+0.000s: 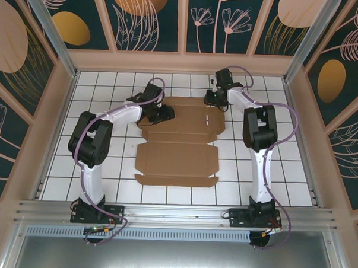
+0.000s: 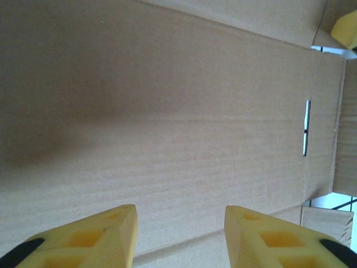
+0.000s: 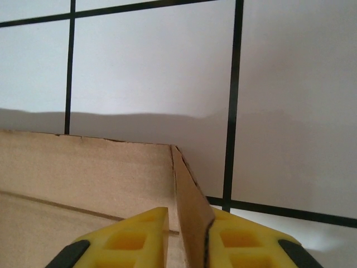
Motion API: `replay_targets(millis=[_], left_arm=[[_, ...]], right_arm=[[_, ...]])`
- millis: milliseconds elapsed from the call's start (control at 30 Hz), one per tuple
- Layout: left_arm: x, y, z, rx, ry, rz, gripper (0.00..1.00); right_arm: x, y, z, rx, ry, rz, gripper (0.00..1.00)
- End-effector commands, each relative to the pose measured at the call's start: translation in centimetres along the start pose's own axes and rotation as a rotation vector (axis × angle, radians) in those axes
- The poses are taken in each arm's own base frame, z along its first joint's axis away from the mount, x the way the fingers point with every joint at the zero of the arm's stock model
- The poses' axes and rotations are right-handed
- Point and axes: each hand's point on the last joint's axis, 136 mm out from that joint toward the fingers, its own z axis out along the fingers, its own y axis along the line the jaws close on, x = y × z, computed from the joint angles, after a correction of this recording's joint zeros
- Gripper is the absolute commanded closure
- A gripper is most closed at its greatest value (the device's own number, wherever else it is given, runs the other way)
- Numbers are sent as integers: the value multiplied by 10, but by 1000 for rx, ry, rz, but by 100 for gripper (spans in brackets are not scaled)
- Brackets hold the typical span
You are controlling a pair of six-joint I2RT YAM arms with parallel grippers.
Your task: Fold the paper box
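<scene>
The paper box (image 1: 178,152) lies as a flat brown die-cut sheet in the middle of the tiled table. My left gripper (image 1: 164,114) hovers low over its far left panel. In the left wrist view its yellow fingers (image 2: 111,231) stand apart over bare cardboard (image 2: 167,111), with nothing between them. My right gripper (image 1: 215,99) is at the sheet's far right corner. There a small end flap (image 3: 187,184) stands upright between the yellow fingers (image 3: 245,240), which are closing on it.
White tiles with black grout (image 3: 150,61) surround the sheet. A thin slot (image 2: 305,128) is cut near the box's right end. Wooden walls (image 1: 182,62) and metal posts enclose the table. The arm bases (image 1: 95,210) stand at the near edge.
</scene>
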Motion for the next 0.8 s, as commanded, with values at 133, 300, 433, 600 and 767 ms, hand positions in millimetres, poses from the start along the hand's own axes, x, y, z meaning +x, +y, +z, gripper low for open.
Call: replay_targets(millis=[133, 300, 433, 600, 767], left_arm=[[-39, -17, -11, 90, -47, -120, 46], [-58, -35, -16, 117, -61, -173, 40], [-66, -43, -16, 143, -68, -217, 37], [-76, -49, -18, 152, -89, -266, 30], [-83, -56, -19, 174, -84, -361, 14]], right_arm=[[-22, 8, -51, -37, -294, -64, 89], [-24, 17, -94, -86, -553, -139, 95], [-18, 23, -108, -116, -657, -208, 99], [-6, 31, -120, -126, -752, -300, 100], [4, 41, -131, -54, -853, -410, 100]])
